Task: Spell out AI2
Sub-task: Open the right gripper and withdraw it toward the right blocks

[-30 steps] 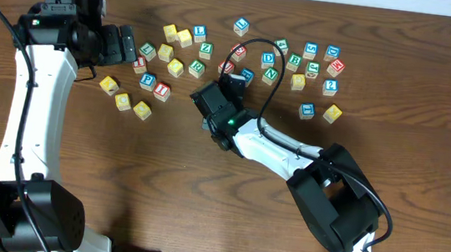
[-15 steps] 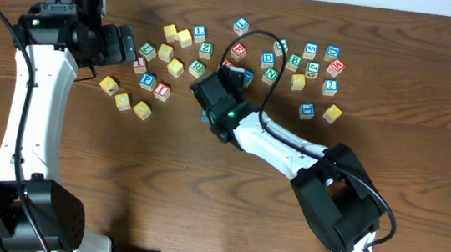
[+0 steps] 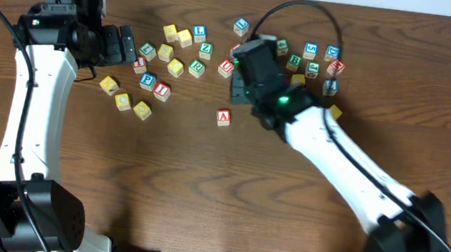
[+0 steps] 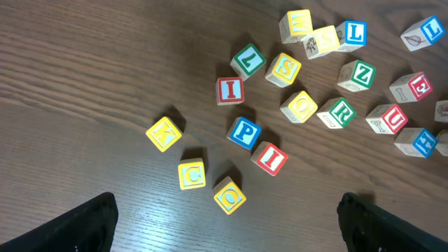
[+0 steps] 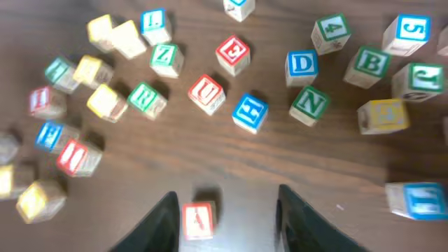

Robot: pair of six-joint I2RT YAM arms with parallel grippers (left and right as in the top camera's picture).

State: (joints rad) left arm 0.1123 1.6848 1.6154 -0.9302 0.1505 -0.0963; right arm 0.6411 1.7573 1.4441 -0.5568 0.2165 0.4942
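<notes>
The red-printed "A" cube (image 3: 224,117) lies alone on the table in front of the cube cluster. In the right wrist view the "A" cube (image 5: 198,220) shows below and between my open fingers, close to the left one. My right gripper (image 3: 245,68) (image 5: 227,225) is raised, open and empty. Two red "I" cubes (image 4: 229,89) (image 4: 270,158) lie left of centre; they also show in the overhead view (image 3: 139,65) (image 3: 161,90). The blue "2" cube (image 3: 330,87) sits at the right, partly behind my right arm. My left gripper (image 3: 129,45) (image 4: 227,227) is open and empty above the left group.
Several other letter cubes are scattered across the back of the table, among them yellow ones (image 3: 141,110), a blue "P" (image 4: 243,131), a red "U" (image 5: 207,93) and a blue "H" (image 5: 250,112). My right arm (image 3: 347,168) crosses the table diagonally.
My right gripper has risen and swung back and to the right from the table's middle. The "A" cube now lies uncovered where the gripper was. The left arm has not moved.
</notes>
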